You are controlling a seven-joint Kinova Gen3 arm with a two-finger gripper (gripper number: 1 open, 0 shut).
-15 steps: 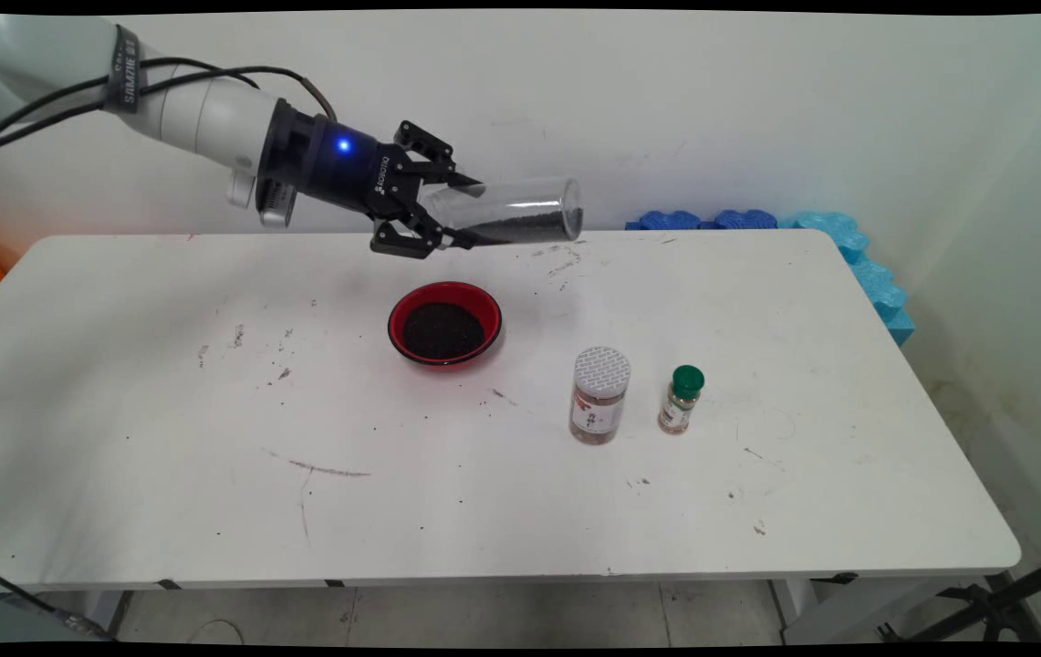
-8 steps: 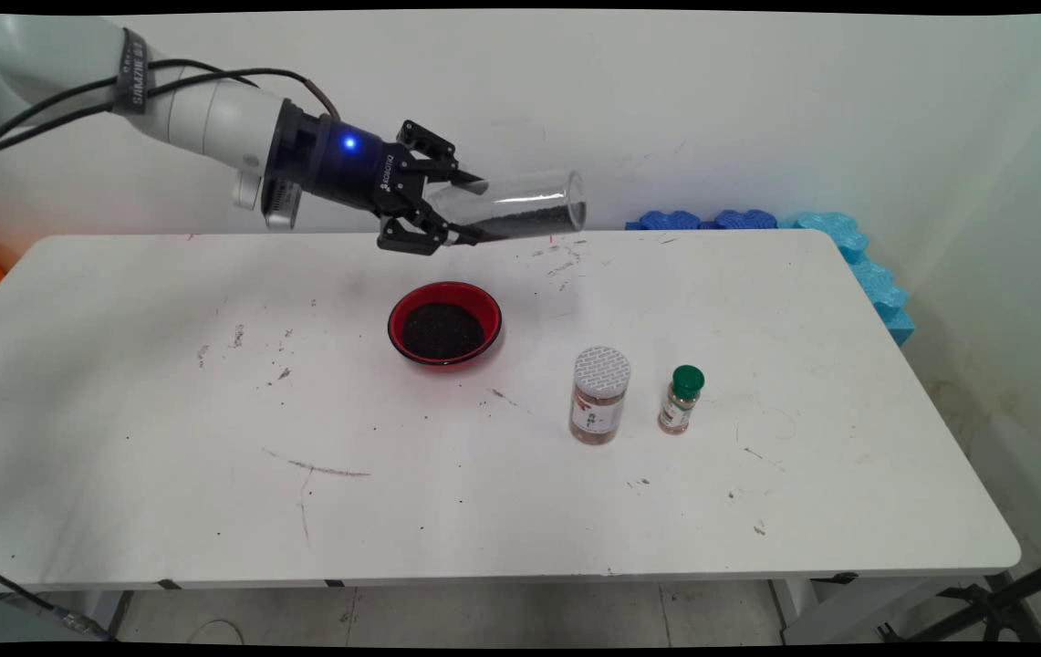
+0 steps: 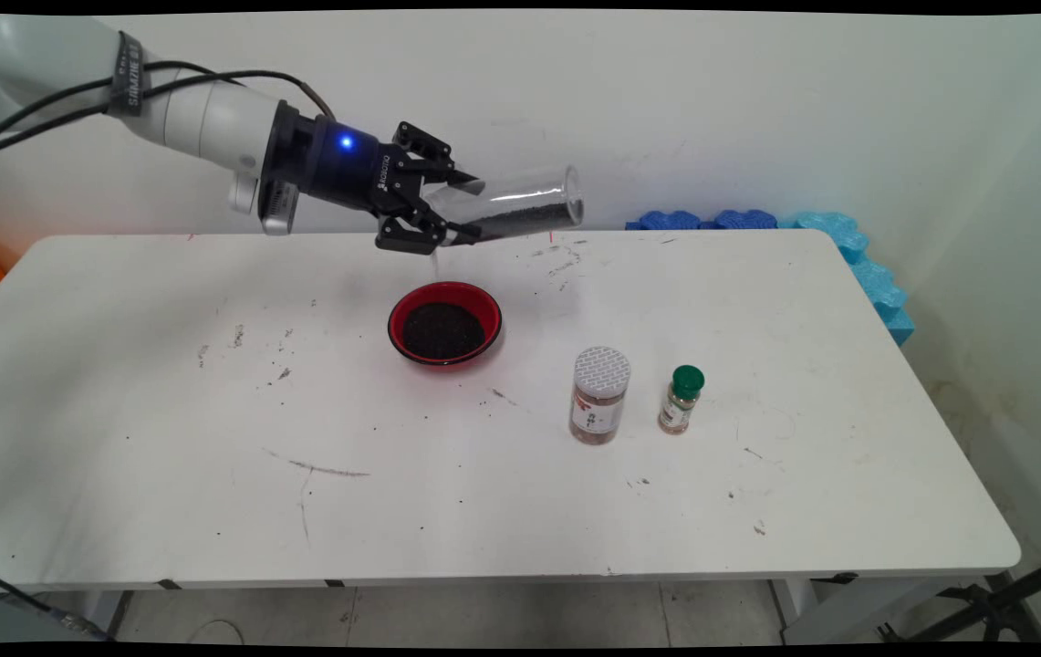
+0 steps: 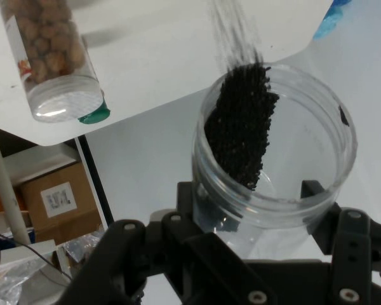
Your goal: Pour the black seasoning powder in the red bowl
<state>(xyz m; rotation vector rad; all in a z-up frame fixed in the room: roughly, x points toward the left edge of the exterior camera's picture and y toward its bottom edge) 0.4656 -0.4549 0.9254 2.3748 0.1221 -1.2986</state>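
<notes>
Jar [image 3: 513, 208] tipped a little further than half a second ago, base now raised slightly higher toward 2 o'clock, open mouth lower at the hand [image 3: 447, 212]; arm otherwise barely shifted. Held nearly on its side above the far part of the tabletop [image 3: 164, 383], clear plastic, part-filled with black grains [image 4: 241, 121] lying along its lower wall. Gripped at the mouth end between both black fingers [image 3: 461, 182], closed onto the jar from either side, as seen in the hand view with linkage flanking the clear wall. Directly under the hand, toward 6 o'clock and well apart in height, red bowl [image 3: 444, 323] resting on the tabletop, filled with the same dark grains. Further toward 4 o'clock from the bowl, upright spice jar with grey patterned lid [image 3: 599, 394], and just beside it at 3 o'clock a smaller bottle with green cap [image 3: 681, 399]. At the tabletop's far right corner, blue foam pieces [image 3: 812, 239] against the wall.
</notes>
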